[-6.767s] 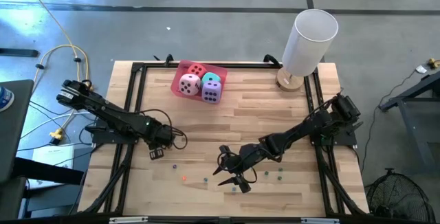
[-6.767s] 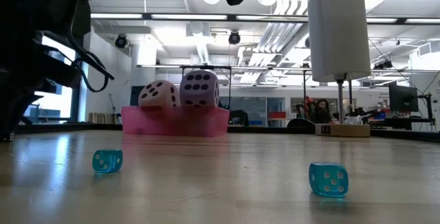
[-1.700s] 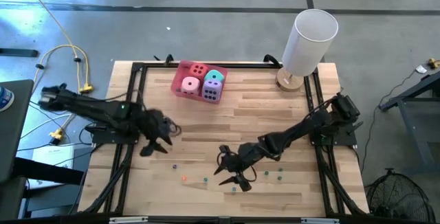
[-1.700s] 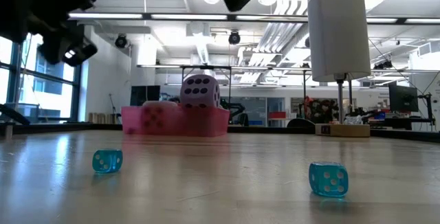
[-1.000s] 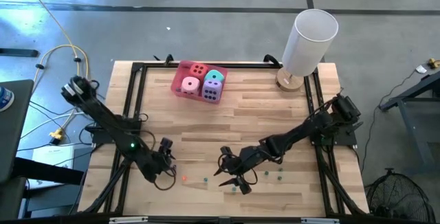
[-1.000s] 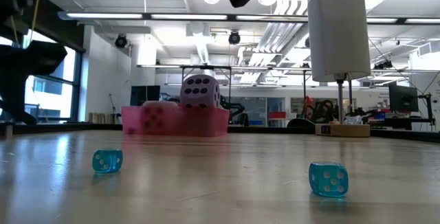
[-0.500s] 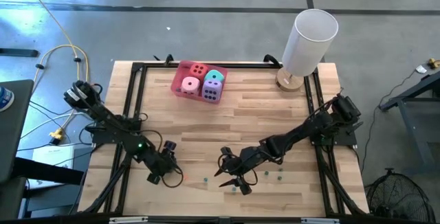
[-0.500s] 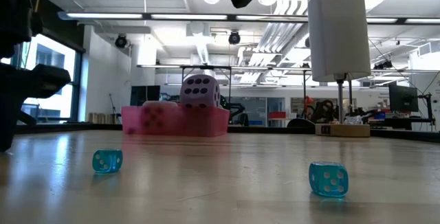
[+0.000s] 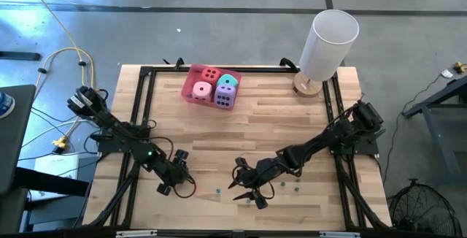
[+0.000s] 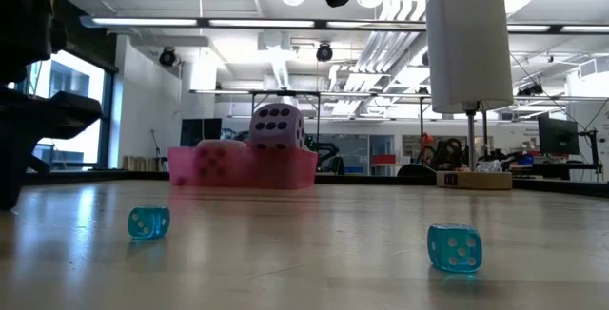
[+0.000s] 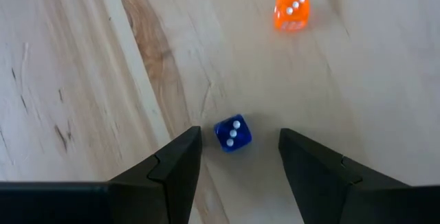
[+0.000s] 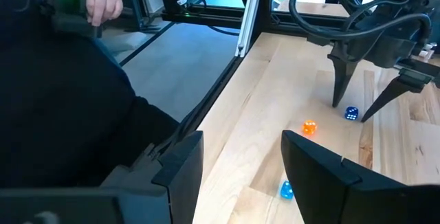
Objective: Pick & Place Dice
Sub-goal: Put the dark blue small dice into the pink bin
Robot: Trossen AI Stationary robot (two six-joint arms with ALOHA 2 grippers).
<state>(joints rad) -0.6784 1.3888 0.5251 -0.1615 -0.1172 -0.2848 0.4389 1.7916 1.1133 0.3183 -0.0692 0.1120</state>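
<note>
Left pincer point(image 11: 234, 155): lowered to the wooden slat table point(image 9: 292, 121) near its front left part, with the fingers spread and a tiny translucent blue die point(image 11: 232, 133) seen between the two fingertips; whether either fingertip touches the die cannot be told.
Blue die: resting on the table, three white pips shown on its visible face in the left wrist view; also seen from the right wrist view point(image 12: 350, 113) between the left arm's pointed fingers.
Tiny translucent orange die point(image 11: 291, 10): lying on the table near the blue die, apart from it and outside the left pincer's fingers.
Right pincer point(image 9: 244, 187): held above the front middle of the table, fingers spread, nothing between them.
Tiny teal dice: one point(image 10: 148, 222) and another point(image 10: 454, 247) are seen in the low view resting on the table, well apart from each other.
Pink rectangular tray point(image 9: 191, 96): placed at the back of the table, holding four soft cubes with dark pips, namely a red one point(image 9: 210, 74), a pink one point(image 9: 200, 90), a teal one point(image 9: 228, 82) and a purple one point(image 9: 225, 96).
White cylindrical lamp on a round wooden base point(image 9: 327, 44): stood at the back right corner of the table.
Person in dark clothing point(image 12: 75, 114): seen beside the table in the right wrist view, with a hand point(image 12: 102, 5) raised.
</note>
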